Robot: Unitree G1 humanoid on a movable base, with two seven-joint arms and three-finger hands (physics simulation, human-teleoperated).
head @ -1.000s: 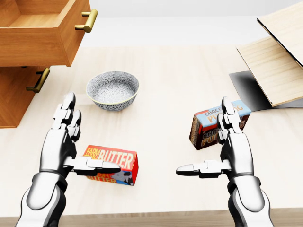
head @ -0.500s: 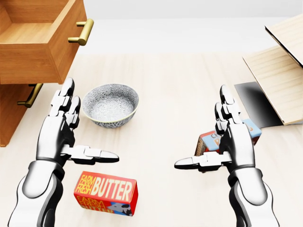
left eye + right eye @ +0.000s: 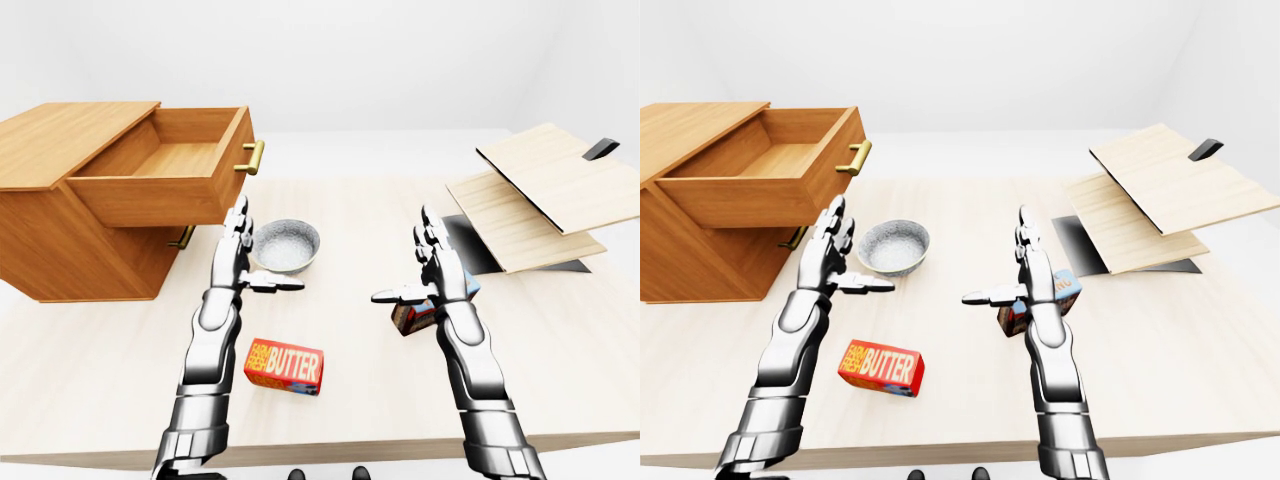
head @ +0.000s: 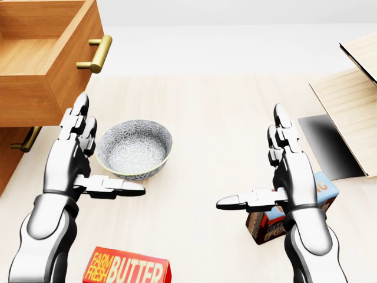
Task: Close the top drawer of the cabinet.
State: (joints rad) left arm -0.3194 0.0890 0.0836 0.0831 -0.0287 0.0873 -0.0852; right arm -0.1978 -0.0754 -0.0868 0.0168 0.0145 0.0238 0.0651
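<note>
The top drawer [image 3: 165, 170] stands pulled well out of the cabinet [image 3: 70, 215] at the left of the left-eye view, its brass handle [image 3: 253, 157] on the face turned toward the middle of the table [image 3: 360, 215]. It looks empty, so nothing should block it going in.

Your left robot hand [image 4: 79, 156] is released: fingers straight and pointing up, thumb stuck out sideways, holding nothing. It hangs just beside the patterned bowl [image 4: 135, 148] and below the drawer's face, which seems a sensible staging spot, since a flat palm is what you want for a push. It is not touching the drawer yet.

Your right robot hand [image 4: 283, 177] is also released, in the same flat pose with nothing in it, above the chocolate box [image 4: 291, 209]. It is well apart from the cabinet and likely has no part in this.

The butter box [image 3: 284, 366] lies low on the table, clear of the path.

To go on, lift the left palm to the drawer's face near the handle and press it toward the cabinet. Mind the bowl as you rise; the fingers stand close to its rim.
</note>
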